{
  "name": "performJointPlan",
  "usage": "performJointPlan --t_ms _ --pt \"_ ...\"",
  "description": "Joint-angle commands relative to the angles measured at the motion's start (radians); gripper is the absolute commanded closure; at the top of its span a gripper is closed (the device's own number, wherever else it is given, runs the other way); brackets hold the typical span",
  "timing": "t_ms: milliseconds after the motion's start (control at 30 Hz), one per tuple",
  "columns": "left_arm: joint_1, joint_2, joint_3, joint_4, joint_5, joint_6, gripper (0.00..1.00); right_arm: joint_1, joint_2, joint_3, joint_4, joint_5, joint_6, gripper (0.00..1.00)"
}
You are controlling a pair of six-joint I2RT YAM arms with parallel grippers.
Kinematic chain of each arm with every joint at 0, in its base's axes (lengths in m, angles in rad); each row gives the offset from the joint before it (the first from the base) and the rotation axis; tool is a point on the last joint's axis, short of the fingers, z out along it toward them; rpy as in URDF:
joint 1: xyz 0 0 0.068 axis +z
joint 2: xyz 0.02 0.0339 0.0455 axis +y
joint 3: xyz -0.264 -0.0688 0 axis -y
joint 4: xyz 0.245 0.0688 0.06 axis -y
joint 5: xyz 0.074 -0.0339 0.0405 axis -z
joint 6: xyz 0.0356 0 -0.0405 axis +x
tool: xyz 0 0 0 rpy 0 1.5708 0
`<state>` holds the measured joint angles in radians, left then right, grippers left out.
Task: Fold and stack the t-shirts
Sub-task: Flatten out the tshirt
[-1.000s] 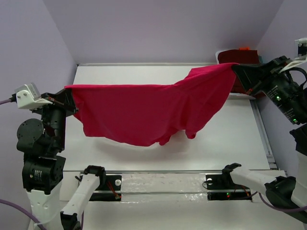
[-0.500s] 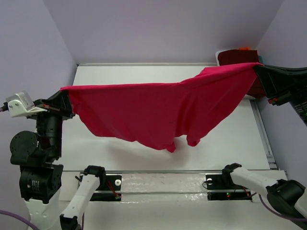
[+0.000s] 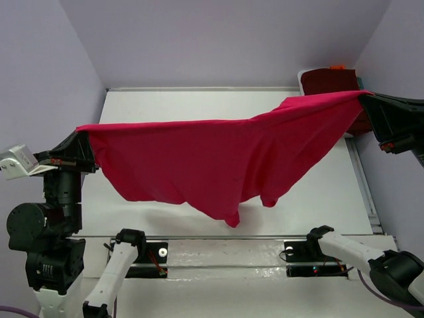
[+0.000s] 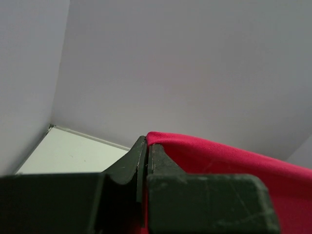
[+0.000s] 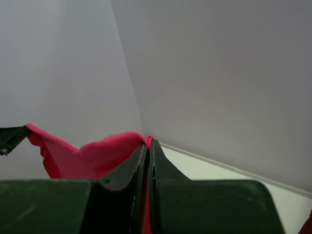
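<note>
Maroon tee (image 3: 326,81) at 1 o'clock half hidden.
Pink tee (image 3: 212,159) hangs stretched (hem sagging); left gripper (image 3: 82,134), right gripper (image 3: 363,98) each pinch a corner.

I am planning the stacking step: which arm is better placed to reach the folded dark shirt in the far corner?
Probably right. The right gripper, shut on the pink t-shirt, hangs just beside the dark maroon shirt; the left gripper grips the opposite end, across the table.
</note>
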<state>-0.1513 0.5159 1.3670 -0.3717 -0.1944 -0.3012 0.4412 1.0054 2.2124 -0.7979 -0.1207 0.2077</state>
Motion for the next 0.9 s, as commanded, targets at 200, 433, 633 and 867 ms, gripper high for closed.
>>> performJointPlan --t_ms 200,433,633,867 --pt "-0.011 -0.004 -0.019 0.088 -0.077 0.027 0.94 0.008 -0.034 0.085 0.147 -0.010 -0.019 0.93" --pt "-0.021 0.038 0.000 0.076 -0.105 0.027 0.94 0.008 0.079 0.184 0.085 0.055 -0.045 0.93" --pt "-0.030 0.090 0.020 0.054 -0.154 0.028 0.94 0.008 0.133 0.077 0.071 0.125 -0.057 0.93" --pt "-0.039 0.263 0.057 0.053 -0.214 0.022 0.94 0.008 0.278 -0.051 0.039 0.279 -0.071 0.93"
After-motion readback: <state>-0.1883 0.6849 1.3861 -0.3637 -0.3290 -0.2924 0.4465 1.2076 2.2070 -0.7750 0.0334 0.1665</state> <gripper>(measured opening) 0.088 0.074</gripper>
